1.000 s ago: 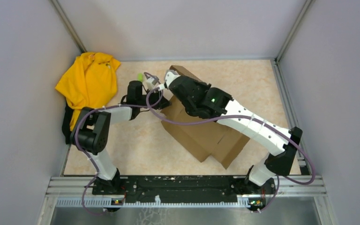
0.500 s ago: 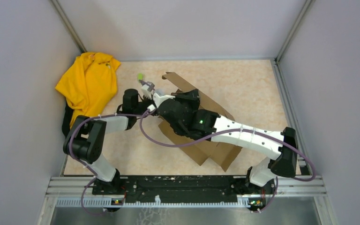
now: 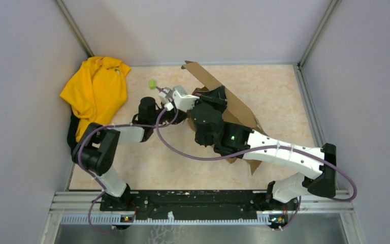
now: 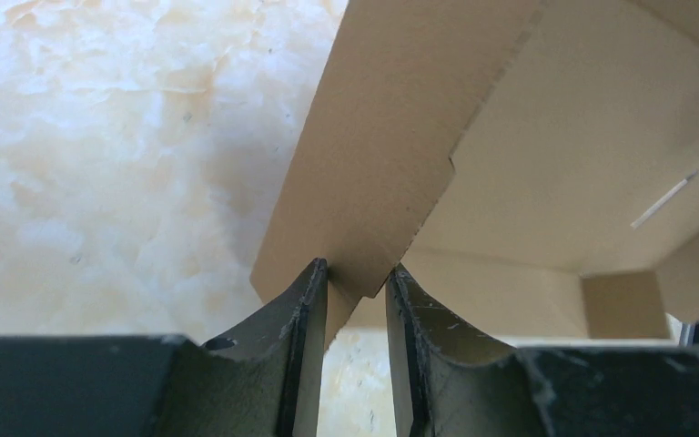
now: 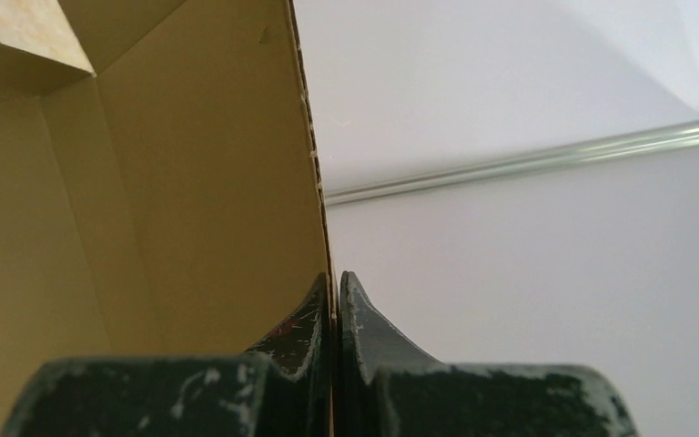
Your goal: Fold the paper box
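The paper box (image 3: 236,108) is brown corrugated cardboard, tipped up at mid table with one long panel standing on edge. My right gripper (image 3: 216,95) is shut on that panel's upper edge; in the right wrist view the thin wall (image 5: 191,182) runs up between my closed fingers (image 5: 336,278). My left gripper (image 3: 179,116) is at the box's left side, partly hidden under the right arm. In the left wrist view a flap corner (image 4: 391,146) sits slanted between my narrowly parted fingers (image 4: 357,269) and touches both tips.
A yellow cloth garment (image 3: 96,89) lies at the back left against the wall. A small green object (image 3: 153,83) lies on the table just behind the left gripper. Grey walls and aluminium frame rails (image 3: 307,38) close in the table.
The right gripper has lifted the cardboard panel up and back, so the box has tipped up further. The right arm has swung nearer and rightward. The left gripper has stayed at the box's left flap.
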Available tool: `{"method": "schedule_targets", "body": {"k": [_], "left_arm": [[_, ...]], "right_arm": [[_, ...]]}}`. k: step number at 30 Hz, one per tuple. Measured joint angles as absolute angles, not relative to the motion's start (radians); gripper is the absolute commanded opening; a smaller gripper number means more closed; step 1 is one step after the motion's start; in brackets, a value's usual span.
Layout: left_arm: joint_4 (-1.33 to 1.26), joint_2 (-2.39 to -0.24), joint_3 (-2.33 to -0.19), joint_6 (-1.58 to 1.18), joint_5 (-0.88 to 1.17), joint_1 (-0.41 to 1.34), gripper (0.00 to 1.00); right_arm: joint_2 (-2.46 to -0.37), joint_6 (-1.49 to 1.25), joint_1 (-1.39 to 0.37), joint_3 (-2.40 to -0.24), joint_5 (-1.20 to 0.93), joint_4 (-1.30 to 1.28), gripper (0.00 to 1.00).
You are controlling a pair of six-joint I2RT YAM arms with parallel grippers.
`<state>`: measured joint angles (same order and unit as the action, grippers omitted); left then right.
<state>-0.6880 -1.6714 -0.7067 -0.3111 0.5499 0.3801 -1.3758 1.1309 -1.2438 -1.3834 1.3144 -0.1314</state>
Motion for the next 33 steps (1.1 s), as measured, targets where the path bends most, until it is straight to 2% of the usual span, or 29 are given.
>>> {"method": "schedule_targets", "body": {"k": [6, 11, 33], "left_arm": [[-0.746, -1.776, -0.783, -0.329, 0.537, 0.427, 0.34], [-0.791, -1.846, -0.813, -0.347, 0.534, 0.44, 0.33], [-0.838, -1.887, -0.799, -0.345, 0.526, 0.441, 0.34]], "right_arm": [[-1.357, 1.318, -1.249, -1.314, 1.333, 0.107, 0.0], [-1.357, 1.369, -1.251, -1.242, 1.335, 0.174, 0.0], [-1.362, 0.928, -1.333, -1.26, 1.281, -0.265, 0.0]]}}
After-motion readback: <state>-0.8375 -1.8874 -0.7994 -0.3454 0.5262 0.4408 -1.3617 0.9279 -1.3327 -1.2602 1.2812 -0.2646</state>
